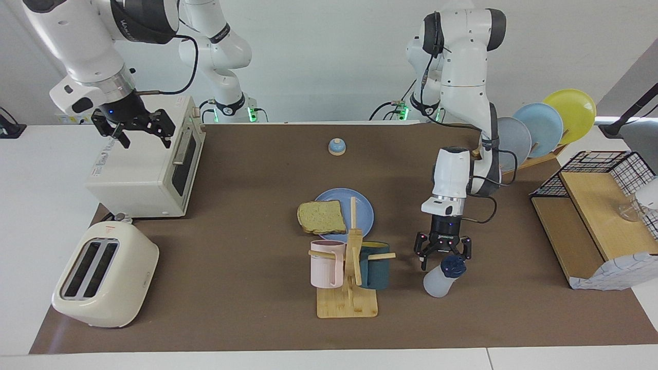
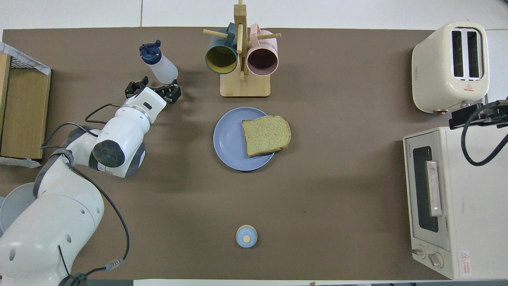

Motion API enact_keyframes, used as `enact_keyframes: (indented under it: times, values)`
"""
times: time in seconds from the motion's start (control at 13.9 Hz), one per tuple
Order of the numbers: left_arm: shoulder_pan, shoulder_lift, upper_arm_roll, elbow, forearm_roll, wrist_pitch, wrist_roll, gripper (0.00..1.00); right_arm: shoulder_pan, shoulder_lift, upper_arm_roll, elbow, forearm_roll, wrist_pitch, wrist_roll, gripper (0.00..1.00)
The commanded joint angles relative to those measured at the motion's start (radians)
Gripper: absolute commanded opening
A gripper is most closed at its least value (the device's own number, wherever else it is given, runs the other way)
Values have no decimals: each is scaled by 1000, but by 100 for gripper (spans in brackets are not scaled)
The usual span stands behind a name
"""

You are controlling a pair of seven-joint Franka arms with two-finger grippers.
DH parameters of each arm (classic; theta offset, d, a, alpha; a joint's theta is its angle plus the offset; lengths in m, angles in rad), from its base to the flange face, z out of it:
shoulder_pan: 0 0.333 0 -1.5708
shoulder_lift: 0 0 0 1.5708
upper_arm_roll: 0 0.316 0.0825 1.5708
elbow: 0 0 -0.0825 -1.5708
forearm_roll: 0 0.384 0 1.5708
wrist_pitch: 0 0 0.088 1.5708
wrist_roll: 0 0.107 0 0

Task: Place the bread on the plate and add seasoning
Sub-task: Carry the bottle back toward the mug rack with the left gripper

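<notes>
In the facing view, the bread (image 1: 321, 217) is lying on the plate (image 1: 362, 208), overhanging the rim toward the right arm's end of the surface (image 1: 247, 216), so the first part of the task looks done. The seasoning (image 1: 443, 278) is standing upright on the brown mat, beside the mug rack (image 1: 349, 277) near the edge farthest from the robots, capped and untouched by either claw. The left claw (image 1: 443, 253) is low beside the bottle, fingers spread wide and holding nothing. The right claw (image 1: 134, 129) is waiting over the toaster oven (image 1: 146, 169), fingers likewise apart and empty. Judging from this, withdrawing the left arm is what is left.

In the overhead view, the left claw (image 2: 152, 88) is sitting just beside the seasoning (image 2: 159, 63), clear of it, while the plate (image 2: 226, 139) with the bread (image 2: 266, 135) is lying mid-surface. The right claw (image 2: 470, 116) is showing only partly at the edge. A toaster (image 2: 450, 65) is occupying the corner at the right arm's end, a small bell (image 2: 246, 236) is sitting near the robots' edge, and a wire basket shelf (image 2: 20, 107) is standing at the left arm's end. The surrounding surface is white, the wall plain and pale.
</notes>
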Motion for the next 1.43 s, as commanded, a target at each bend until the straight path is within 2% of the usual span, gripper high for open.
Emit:
enact_keyframes:
  times: [0.0,0.22,0.57,0.93,1.36]
  values:
    - [-8,-128,0,-129,-1,1,0,100,-13,-22,7,-26,5,9,-3,100]
    - [-57,-206,-2,-201,-3,-22,-12,100,-13,-22,7,-26,5,9,-3,100]
    - [-173,-274,0,-194,-4,-192,-119,100,-13,-22,9,-26,5,9,-3,100]
    - [-207,-415,-3,-125,-4,-528,-169,100,-13,-22,7,-26,5,9,-3,100]
    - [-207,-518,-21,74,-22,-1049,-158,100,-13,-22,7,-26,5,9,-3,100]
